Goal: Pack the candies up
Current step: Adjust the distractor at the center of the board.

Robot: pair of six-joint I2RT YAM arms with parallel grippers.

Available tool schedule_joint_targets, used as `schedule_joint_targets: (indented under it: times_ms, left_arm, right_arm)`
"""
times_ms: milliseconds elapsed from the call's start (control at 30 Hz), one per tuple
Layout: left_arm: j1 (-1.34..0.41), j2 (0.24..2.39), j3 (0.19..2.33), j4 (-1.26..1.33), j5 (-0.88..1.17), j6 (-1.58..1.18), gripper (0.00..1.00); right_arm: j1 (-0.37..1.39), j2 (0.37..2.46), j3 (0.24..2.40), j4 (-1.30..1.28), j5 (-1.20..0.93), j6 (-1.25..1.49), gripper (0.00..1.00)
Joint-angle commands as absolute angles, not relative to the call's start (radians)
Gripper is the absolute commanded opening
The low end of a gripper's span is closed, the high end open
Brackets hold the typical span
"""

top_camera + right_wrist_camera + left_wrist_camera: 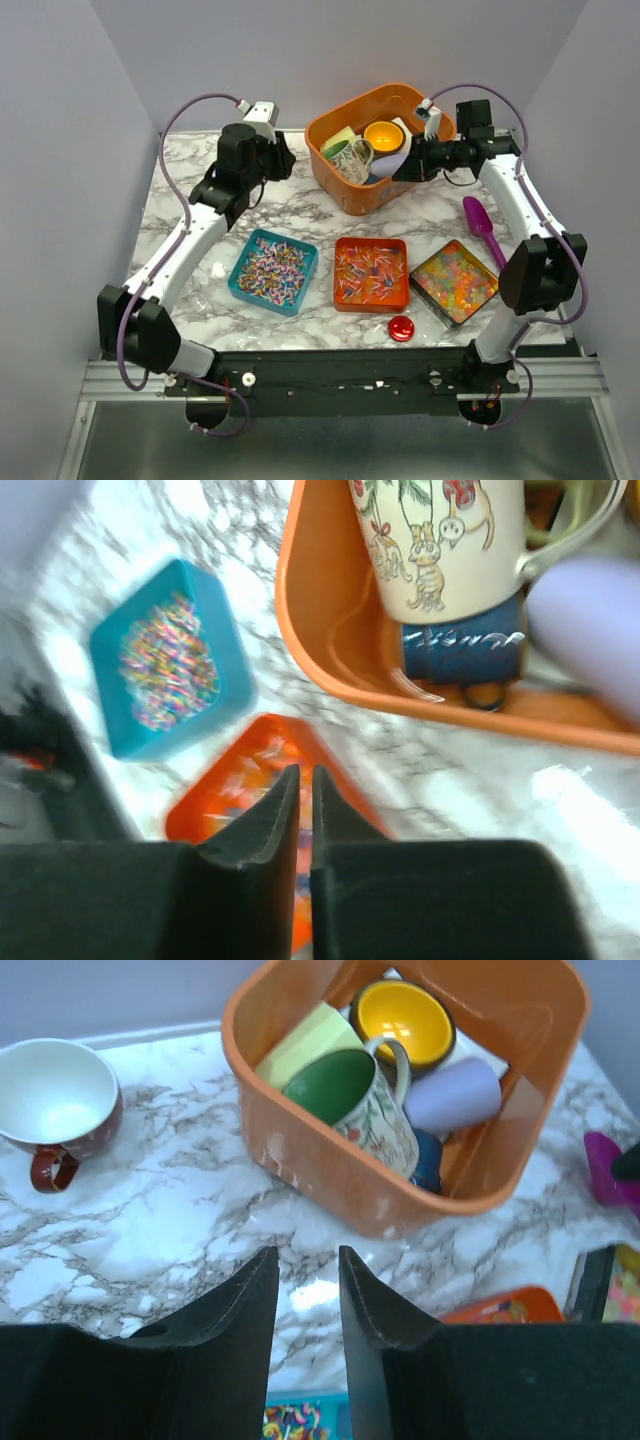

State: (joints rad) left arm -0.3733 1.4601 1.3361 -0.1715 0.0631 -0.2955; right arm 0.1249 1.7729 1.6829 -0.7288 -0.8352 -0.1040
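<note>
two robot arms reach over a white marble desk point(200, 215). the candies point(371, 272) lie loose in three shallow trays: confetti-like bits point(271, 270) in a teal tray point(241, 262), thin pale wrapped pieces in an orange tray point(370, 307), and glossy jelly beads point(455, 282) in a dark-rimmed tray point(478, 306).

the left jaws stand partly open and hold nothing; bare desk shows through the gap. the confetti bits sit just below their tips. an orange basket point(330, 1175) lies ahead and to the right, with open marble before its rim. a white cup point(55, 1100) stands ahead to the left.

the right jaws are almost together, with a thin slit between them and nothing held. the orange tray lies directly under their tips and the teal tray ahead to the left. the basket's rim is close ahead to the right. inside it a cartoon-animal mug point(440, 550) lies against a dark blue mug point(462, 645), whose white script is too blurred to read.
</note>
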Motion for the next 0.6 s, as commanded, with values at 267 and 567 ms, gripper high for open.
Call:
schedule_joint_targets:
  times_ms: [267, 567]
  left_arm:
    - [-0.377, 1.305, 1.045, -0.275, 0.296, -0.048, 0.40]
    - [-0.376, 1.331, 1.031, -0.281, 0.295, -0.066, 0.45]
  right_arm:
    - [0.210, 1.867, 1.611, -0.609, -0.532, -0.827, 0.01]
    - [0.317, 2.129, 1.906, -0.517, -0.408, -0.809, 0.01]
